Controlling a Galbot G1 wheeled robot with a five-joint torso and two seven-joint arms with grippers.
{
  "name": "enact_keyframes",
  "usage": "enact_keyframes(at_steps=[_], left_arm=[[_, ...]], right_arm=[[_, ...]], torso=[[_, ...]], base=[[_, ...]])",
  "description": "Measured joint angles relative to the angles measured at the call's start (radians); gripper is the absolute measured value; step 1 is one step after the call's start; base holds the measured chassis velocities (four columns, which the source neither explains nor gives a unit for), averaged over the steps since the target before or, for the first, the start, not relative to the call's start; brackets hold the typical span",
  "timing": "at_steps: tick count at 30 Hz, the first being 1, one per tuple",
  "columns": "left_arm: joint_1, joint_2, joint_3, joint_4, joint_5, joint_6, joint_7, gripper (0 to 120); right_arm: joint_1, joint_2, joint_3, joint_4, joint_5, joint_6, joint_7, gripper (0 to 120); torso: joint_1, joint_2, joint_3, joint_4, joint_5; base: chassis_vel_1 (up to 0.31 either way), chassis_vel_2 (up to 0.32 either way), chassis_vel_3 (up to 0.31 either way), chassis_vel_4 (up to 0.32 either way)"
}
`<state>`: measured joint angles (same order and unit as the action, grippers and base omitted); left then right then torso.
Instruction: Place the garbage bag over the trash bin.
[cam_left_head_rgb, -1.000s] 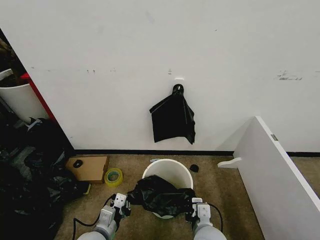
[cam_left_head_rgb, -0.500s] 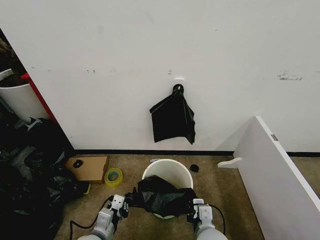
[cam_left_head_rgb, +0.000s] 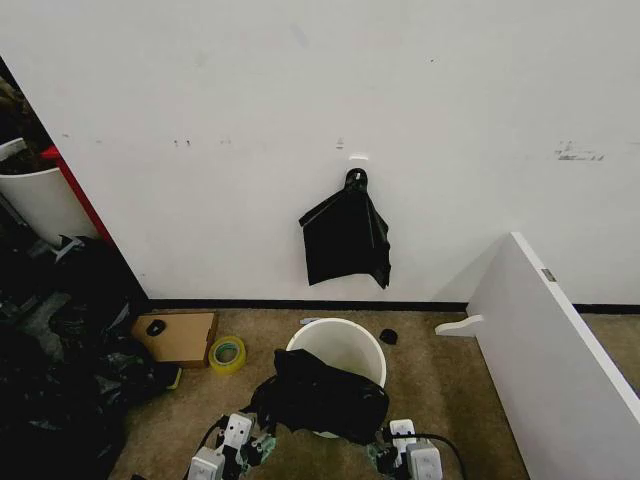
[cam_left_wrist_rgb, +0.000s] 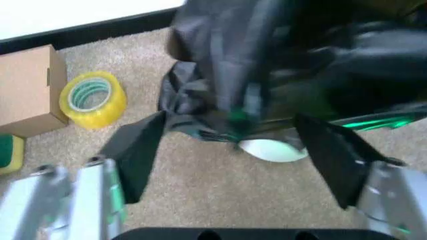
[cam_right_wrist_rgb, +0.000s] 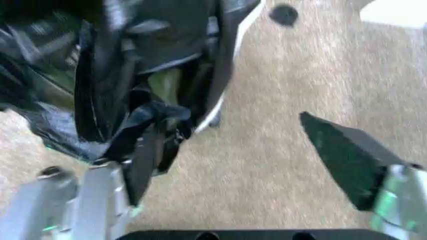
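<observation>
The garbage bag (cam_left_head_rgb: 318, 396) lies draped over the near rim of the trash bin (cam_left_head_rgb: 338, 345), which stands on the carpet near the wall — the far half of the bin's mouth is uncovered. The left gripper (cam_left_head_rgb: 252, 449) sits low beside the bag's left edge, and in the left wrist view its jaws stand spread wide with the black plastic (cam_left_wrist_rgb: 267, 75) just beyond the fingertips, not clamped. The right gripper (cam_left_head_rgb: 383, 455) sits just below the bag's right edge; in the right wrist view its jaws are also spread — one finger (cam_right_wrist_rgb: 148, 150) is touching the bag's folds (cam_right_wrist_rgb: 133, 65), the other well clear over bare carpet. A roll of yellow tape (cam_left_head_rgb: 227, 354) and a cardboard box (cam_left_head_rgb: 180, 337) lie to the bin's left.
</observation>
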<state>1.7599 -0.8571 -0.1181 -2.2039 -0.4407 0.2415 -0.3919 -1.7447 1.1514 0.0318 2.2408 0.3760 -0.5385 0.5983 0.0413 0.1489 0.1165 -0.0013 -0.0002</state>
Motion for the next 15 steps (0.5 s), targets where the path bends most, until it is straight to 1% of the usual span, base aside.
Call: enact_keyframes(at_steps=[1, 2, 3, 4, 5, 6, 7, 8, 9, 12, 15], left_arm=[[0.003, -0.001, 0.0, -0.002, 0.0, -0.001, 0.0, 84], [0.014, -0.002, -0.002, -0.011, 0.001, -0.008, -0.001, 91], [0.014, -0.002, -0.002, -0.011, 0.001, -0.008, -0.001, 91], [0.021, -0.002, -0.003, -0.018, 0.001, -0.016, -0.001, 95], [0.026, -0.002, -0.004, -0.024, 0.001, -0.022, -0.001, 98], [0.031, -0.003, -0.005, -0.029, 0.0, -0.026, 0.0, 99], [0.031, -0.003, -0.005, -0.029, 0.0, -0.026, 0.0, 99], [0.048, -0.007, -0.009, -0.045, -0.001, -0.048, 0.003, 100], [0.048, -0.007, -0.009, -0.045, -0.001, -0.048, 0.003, 100], [0.053, -0.017, -0.013, -0.053, -0.006, -0.069, 0.003, 100], [0.052, -0.023, -0.014, -0.057, -0.01, -0.076, 0.003, 100]], right_arm=[[-0.004, -0.001, 0.002, 0.001, -0.007, 0.009, -0.008, 83], [-0.016, -0.005, 0.008, 0.001, -0.042, 0.046, -0.038, 89], [-0.016, -0.005, 0.008, 0.001, -0.042, 0.046, -0.038, 89], [-0.023, -0.009, 0.014, -0.005, -0.069, 0.086, -0.062, 94], [-0.027, -0.011, 0.016, -0.01, -0.081, 0.11, -0.074, 97], [-0.03, -0.012, 0.019, -0.015, -0.089, 0.134, -0.085, 98], [-0.03, -0.012, 0.019, -0.015, -0.089, 0.134, -0.085, 98], [-0.041, -0.019, 0.028, -0.035, -0.11, 0.218, -0.121, 100], [-0.041, -0.019, 0.028, -0.035, -0.11, 0.218, -0.121, 100], [-0.052, -0.026, 0.037, -0.056, -0.123, 0.303, -0.162, 100], [-0.07, -0.037, 0.048, -0.06, -0.13, 0.363, -0.212, 100]], torso=[[0.0, 0.0, 0.0, 0.0, 0.0], [0.0, 0.0, 0.0, 0.0, -0.0001], [0.0, 0.0, 0.0, 0.0, -0.0001], [0.0, 0.0, 0.0, 0.0001, 0.0], [0.0, 0.0, 0.0, 0.0001, -0.0001], [0.0, 0.0, 0.0, 0.0, -0.0001], [0.0, 0.0, 0.0, 0.0, -0.0001], [0.0, 0.0, 0.0, 0.0001, 0.0], [0.0, 0.0, 0.0, 0.0001, 0.0], [0.0, 0.0, 0.0, 0.0001, 0.0], [0.0, 0.0, 0.0, 0.0, 0.0]], base=[[0.0, 0.0, 0.0, 0.0], [0.0, 0.0, 0.0, 0.0], [0.0, 0.0, 0.0, 0.0], [0.0, 0.0, 0.0, 0.0], [0.0, 0.0, 0.0, 0.0], [0.0, 0.0, 0.0, 0.0], [0.0, 0.0, 0.0, 0.0], [0.0, 0.0, 0.0, 0.0], [0.0, 0.0, 0.0, 0.0], [0.0, 0.0, 0.0, 0.0], [0.0, 0.0, 0.0, 0.0]])
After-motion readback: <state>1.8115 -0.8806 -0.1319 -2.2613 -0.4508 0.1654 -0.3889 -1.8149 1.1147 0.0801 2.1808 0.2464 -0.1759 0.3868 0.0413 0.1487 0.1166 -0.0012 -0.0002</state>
